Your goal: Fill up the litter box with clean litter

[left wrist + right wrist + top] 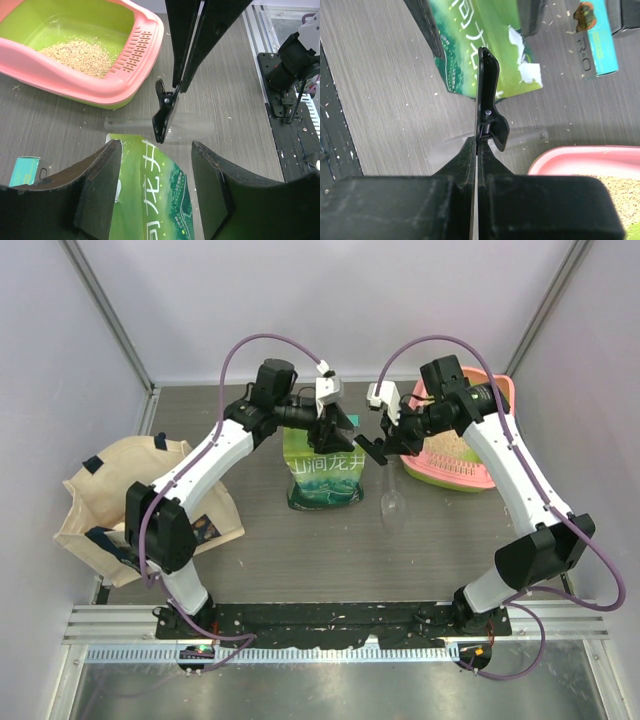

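The litter box (487, 476), pink rim and lime-green basin, sits at the back right and holds a patch of pale beige litter (77, 52). It also shows in the right wrist view (580, 159). A green printed bag (323, 472) lies at the table's middle. My left gripper (156, 147) is open, its fingers in the air above the bag. My right gripper (479, 142) is shut on a black spring clip (487, 95) and holds it above the table between the bag and the litter box, as the top view (378, 447) shows.
A clear plastic scoop (392, 502) lies on the table under the clip, between the bag and the litter box. A beige tote bag (120, 502) lies at the left. A small teal box (25, 170) lies beside the bag. Stray granules dot the table.
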Action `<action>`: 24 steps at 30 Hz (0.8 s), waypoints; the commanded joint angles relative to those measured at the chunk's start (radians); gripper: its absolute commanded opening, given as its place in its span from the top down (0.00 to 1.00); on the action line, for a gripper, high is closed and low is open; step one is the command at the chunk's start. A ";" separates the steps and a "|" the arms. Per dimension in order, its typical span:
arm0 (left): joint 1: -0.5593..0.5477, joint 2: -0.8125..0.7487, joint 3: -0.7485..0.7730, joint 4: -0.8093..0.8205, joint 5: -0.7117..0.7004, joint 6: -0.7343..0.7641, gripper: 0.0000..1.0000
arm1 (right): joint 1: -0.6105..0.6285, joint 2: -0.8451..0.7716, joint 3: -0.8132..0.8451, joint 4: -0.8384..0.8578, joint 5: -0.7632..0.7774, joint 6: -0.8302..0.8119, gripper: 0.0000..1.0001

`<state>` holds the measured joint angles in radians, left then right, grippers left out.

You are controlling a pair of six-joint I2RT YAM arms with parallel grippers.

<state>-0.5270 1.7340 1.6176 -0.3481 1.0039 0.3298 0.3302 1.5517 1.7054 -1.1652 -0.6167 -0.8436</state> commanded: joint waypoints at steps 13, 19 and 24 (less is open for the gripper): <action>0.007 0.025 0.050 0.018 0.041 -0.037 0.56 | 0.040 0.024 0.069 0.071 -0.041 0.052 0.99; 0.007 0.036 0.053 0.018 0.039 -0.057 0.67 | 0.044 0.031 0.077 0.087 -0.046 0.069 0.98; 0.009 0.050 0.076 -0.005 0.047 -0.057 0.89 | 0.044 0.038 0.073 0.111 -0.049 0.115 0.93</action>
<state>-0.5224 1.7763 1.6325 -0.3634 1.0222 0.2810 0.3676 1.5845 1.7432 -1.1069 -0.6369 -0.7864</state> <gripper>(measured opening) 0.179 0.040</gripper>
